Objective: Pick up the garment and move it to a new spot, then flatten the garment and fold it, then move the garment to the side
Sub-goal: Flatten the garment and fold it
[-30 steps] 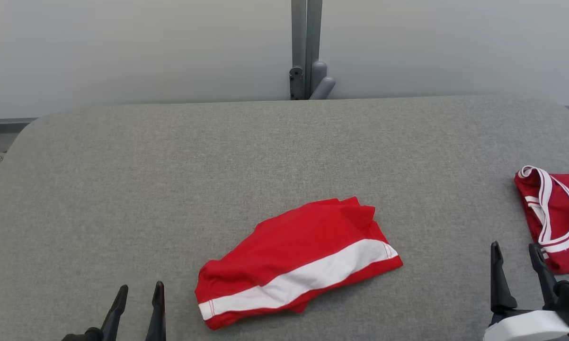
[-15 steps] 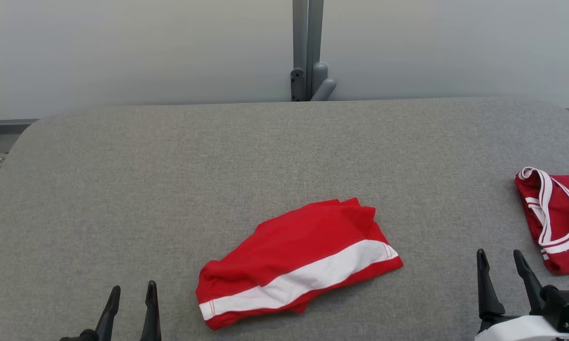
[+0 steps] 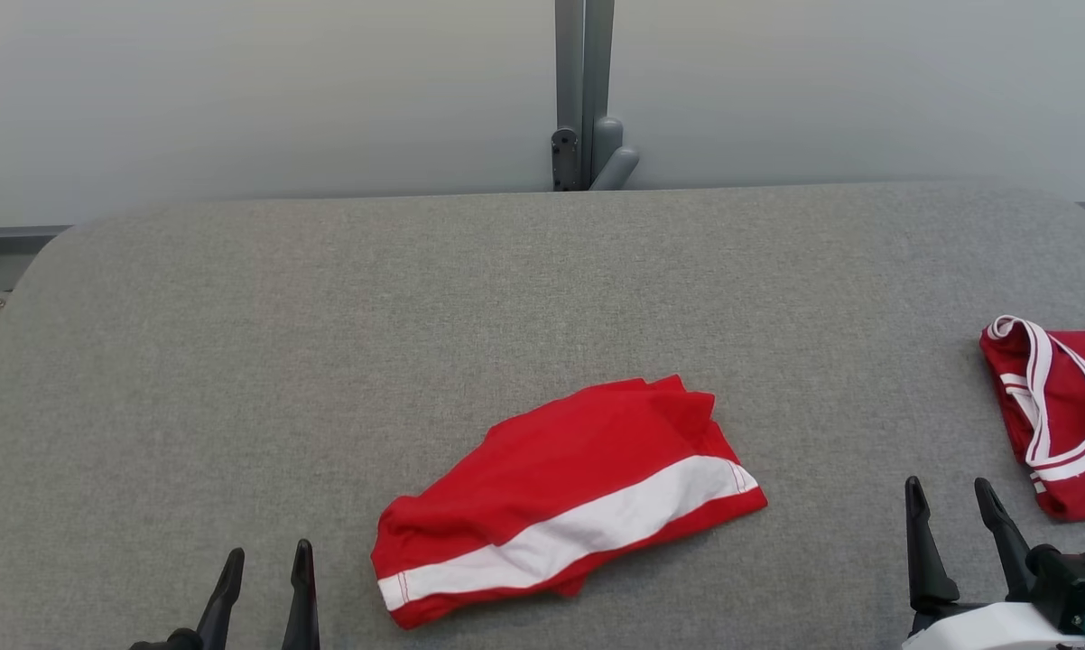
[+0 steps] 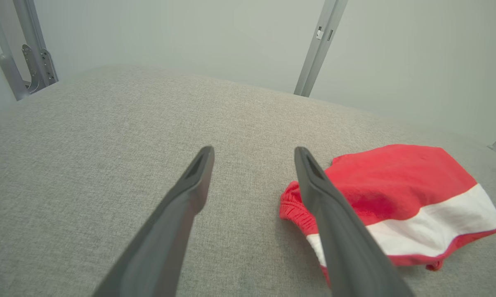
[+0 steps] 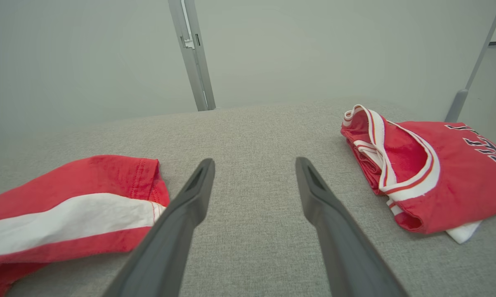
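A bunched red cloth garment with a broad white band (image 3: 565, 506) lies on the grey fabric-covered tabletop (image 3: 236, 343). It sits toward the near edge, between the two arms and touching neither. The left gripper (image 3: 269, 549) hovers at the lower left of the head view, its two dark fingers spread apart with nothing between them. In its wrist view the garment's near end shows partly behind one finger. The right gripper (image 3: 948, 484) is likewise parted and empty at the lower right. Near it, toward the table's right edge, lies a darker red jersey with white-and-red trim (image 3: 1061, 424), well apart from the banded garment. Dark lettering on the jersey is cut off in the right wrist view, so it probably can't be read. A grey metal post (image 3: 583, 81) rises behind the far edge.
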